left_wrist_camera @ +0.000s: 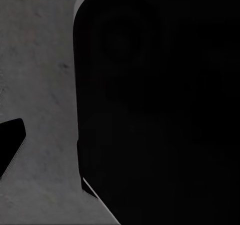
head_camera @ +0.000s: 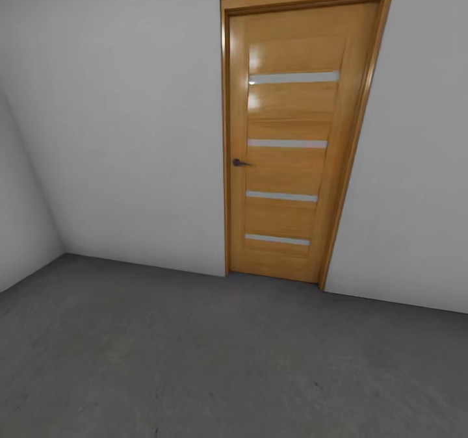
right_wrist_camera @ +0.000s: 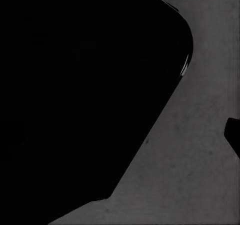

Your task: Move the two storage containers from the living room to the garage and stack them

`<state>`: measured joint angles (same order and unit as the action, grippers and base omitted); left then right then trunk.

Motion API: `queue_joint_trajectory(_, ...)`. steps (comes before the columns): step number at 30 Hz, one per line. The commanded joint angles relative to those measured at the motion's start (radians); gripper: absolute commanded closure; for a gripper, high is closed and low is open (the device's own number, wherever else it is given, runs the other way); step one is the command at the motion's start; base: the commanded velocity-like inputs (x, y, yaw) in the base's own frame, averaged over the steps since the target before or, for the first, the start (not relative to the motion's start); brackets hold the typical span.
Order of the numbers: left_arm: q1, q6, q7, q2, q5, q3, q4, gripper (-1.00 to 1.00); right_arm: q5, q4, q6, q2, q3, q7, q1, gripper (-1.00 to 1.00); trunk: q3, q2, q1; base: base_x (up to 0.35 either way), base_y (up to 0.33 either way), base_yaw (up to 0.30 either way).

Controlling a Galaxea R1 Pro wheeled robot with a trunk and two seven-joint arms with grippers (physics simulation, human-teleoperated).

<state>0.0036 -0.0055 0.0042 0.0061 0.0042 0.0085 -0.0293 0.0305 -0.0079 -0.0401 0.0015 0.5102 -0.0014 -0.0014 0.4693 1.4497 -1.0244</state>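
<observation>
Facing the honey-wood door with four frosted strips [head_camera: 286,139] inside the bare grey garage.

Stretching out in front of that door, the dark grey mottled concrete floor [head_camera: 195,360] runs to plain white-grey walls [head_camera: 117,119], and a small dark lever handle [head_camera: 240,162] sits on the door's left edge. Both wrist views look past large black housings onto the same concrete, so I cannot tell how far either gripper is open or whether it holds anything. Neither red-orange storage container appears (their whereabouts cannot be told from here). My judgement: the robot is in transit, and doing this step well means choosing a drop spot on the open concrete well clear of the door's swing and the corner to its left. No brand, label or readable writing appears anywhere.
</observation>
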Motion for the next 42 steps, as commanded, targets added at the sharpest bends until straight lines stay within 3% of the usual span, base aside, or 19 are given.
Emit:
queue_joint_trajectory(1,0.000,-0.001,0.000,0.000,0.000,0.001,-0.001,-1.00,0.003,0.000,-0.003,0.000,0.004,0.000,0.000,-1.00,0.001,0.000,-0.001,0.322,0.000,0.000)
queue_joint_trajectory(35,0.000,-0.001,0.005,0.002,0.003,0.002,-0.003,-1.00,0.007,0.000,-0.003,0.003,0.002,0.000,0.000,-1.00,0.001,0.000,-0.001,0.322,0.000,0.000)
queue_joint_trajectory(42,0.000,-0.001,0.006,0.002,0.003,0.002,-0.003,-1.00,0.008,0.000,-0.003,0.002,0.003,0.008,0.000,-1.00,0.001,0.000,-0.001,0.317,0.000,-0.157)
